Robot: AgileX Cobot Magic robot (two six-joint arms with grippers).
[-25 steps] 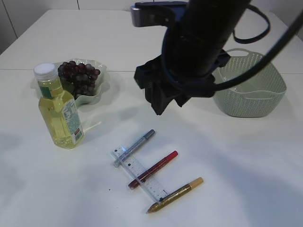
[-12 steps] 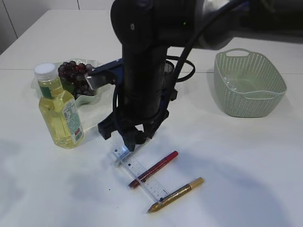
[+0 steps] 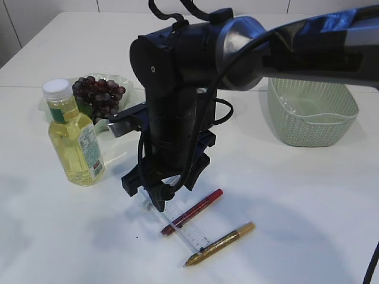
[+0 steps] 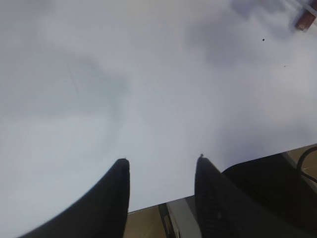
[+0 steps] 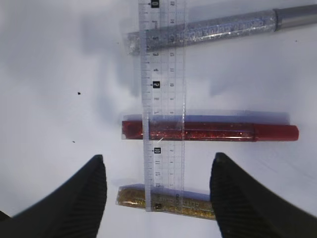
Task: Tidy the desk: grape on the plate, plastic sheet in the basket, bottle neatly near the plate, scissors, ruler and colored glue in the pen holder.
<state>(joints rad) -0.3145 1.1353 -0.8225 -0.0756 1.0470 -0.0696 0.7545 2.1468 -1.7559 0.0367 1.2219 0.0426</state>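
Fingers spread wide on the right gripper, nothing between them, poised directly above the clear ruler that lies across three glitter glue pens. From the wrist view the red glue pen sits just ahead of the jaws, the gold glue pen is right between the fingertips under the ruler's end, and the silver glue pen lies furthest out. In the exterior view the right arm reaches across the middle and blocks the silver pen and the ruler's far end.

My read: the ruler-and-glue step is in hand, and the pick has not happened yet. The ruler is thin, flat and propped on the pens, so the next move calls for a careful descent with the jaws straddling its narrow width, closing on its edges without nudging the pens beneath.

Left gripper is also parted and empty, over bare table away from everything.

Further out, the grapes rest on the green plate, the yellow bottle stands just beside it, and the basket sits well apart to the right. The pen holder is partly in view behind the right arm; no scissors in view.
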